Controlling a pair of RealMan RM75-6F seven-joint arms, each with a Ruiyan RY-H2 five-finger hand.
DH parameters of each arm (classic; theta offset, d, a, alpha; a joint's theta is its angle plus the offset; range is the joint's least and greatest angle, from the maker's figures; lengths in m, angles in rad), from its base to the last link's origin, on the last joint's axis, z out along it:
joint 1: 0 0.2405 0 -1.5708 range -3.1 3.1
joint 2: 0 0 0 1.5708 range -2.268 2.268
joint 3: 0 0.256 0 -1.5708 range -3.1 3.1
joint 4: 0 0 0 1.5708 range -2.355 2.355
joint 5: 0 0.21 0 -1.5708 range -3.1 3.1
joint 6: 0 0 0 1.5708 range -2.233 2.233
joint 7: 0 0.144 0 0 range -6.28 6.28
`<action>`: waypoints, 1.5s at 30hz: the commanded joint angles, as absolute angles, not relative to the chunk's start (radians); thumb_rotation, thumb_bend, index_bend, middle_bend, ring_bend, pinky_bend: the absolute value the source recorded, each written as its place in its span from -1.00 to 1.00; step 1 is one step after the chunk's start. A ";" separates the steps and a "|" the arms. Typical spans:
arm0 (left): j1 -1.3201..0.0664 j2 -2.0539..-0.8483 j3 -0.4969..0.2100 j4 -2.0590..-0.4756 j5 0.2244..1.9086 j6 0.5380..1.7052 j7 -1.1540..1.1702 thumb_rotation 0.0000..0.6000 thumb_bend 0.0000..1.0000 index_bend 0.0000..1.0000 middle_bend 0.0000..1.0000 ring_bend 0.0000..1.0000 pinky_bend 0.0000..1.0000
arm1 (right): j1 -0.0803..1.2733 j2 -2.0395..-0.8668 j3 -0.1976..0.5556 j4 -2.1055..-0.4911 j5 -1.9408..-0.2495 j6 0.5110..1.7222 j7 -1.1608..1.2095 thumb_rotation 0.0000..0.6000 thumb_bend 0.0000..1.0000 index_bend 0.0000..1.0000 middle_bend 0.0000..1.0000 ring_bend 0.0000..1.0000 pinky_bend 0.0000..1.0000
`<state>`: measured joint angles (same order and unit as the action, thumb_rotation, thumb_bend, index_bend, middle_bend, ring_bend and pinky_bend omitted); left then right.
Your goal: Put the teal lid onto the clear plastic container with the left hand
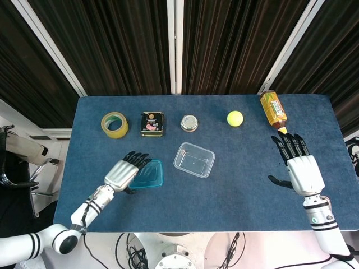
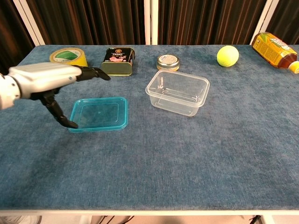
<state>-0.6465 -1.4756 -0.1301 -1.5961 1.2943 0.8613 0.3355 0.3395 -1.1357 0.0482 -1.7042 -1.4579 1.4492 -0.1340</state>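
Lid (image 2: 99, 113) lies flat on the bench (image 2: 196, 154), just left of the box (image 2: 178, 92), well apart from it, not touching. Box sits upright, mouth up, empty as far as I can see.

Left hand (image 1: 124, 172) hovers over the lid's left edge; in the head view it covers that side of the lid (image 1: 149, 175). Chest view: fingers (image 2: 91, 73) stretched out flat above the lid, thumb hanging down w/ its tip at the lid's near-left corner, at or just off the bench. Hand is spread, holding nothing. Can't tell if the thumb tip touches the lid.

Right hand (image 1: 302, 168) is far right of the box, fingers spread, empty, out of the way.

Handling, my guess: lid looks thin moulded plastic, so light, a bit flexy, smooth and prob slippery. Lies flush on cloth-like bench cover, so little gap to get under; a raised rim runs round it, best purchase there. Take it at the left or near edge: thumb under/against the rim, fingers on top, pinch. Squeezing hard may bow it or flick it away. Box also looks thin and light, so it may slide or tip if the lid is pushed on off-centre; bring the lid down level, corners matched.

Behind the box: small tin (image 2: 167, 61). Further left of it, can (image 2: 118, 61) and tape roll (image 2: 68, 56). Right of box, ball (image 2: 227, 55) and bottle (image 2: 275, 49). None in the lid's path.
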 commanded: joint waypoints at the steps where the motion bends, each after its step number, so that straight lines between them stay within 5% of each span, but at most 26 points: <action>1: -0.673 -1.522 -0.135 -1.569 1.267 0.858 0.361 1.00 -1.00 -0.84 -1.00 -1.00 -1.00 | 0.325 -1.143 0.042 -1.688 -1.466 1.454 -0.117 1.00 -0.99 -1.00 -1.00 -1.00 -1.00; 19: -0.708 -1.560 -0.107 -1.482 1.174 0.867 0.438 1.00 -1.00 -0.84 -1.00 -1.00 -1.00 | 0.277 -1.169 0.069 -1.635 -1.483 1.470 -0.073 1.00 -1.00 -1.00 -1.00 -1.00 -1.00; 32: -0.766 -1.527 -0.154 -1.417 1.051 0.798 0.421 1.00 -1.00 -0.83 -1.00 -1.00 -1.00 | 0.251 -1.178 0.074 -1.624 -1.480 1.463 -0.072 1.00 -1.00 -1.00 -1.00 -1.00 -1.00; 45: -0.828 -1.457 -0.116 -1.586 0.815 0.763 0.519 1.00 -1.00 -0.83 -1.00 -1.00 -1.00 | 0.241 -1.174 0.077 -1.596 -1.489 1.442 -0.033 1.00 -1.00 -1.00 -1.00 -1.00 -1.00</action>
<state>-0.8076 -1.4634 -0.1280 -1.5624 0.8609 0.7671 0.4894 0.2407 -1.1736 0.0771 -1.5964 -1.4881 1.4430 -0.0342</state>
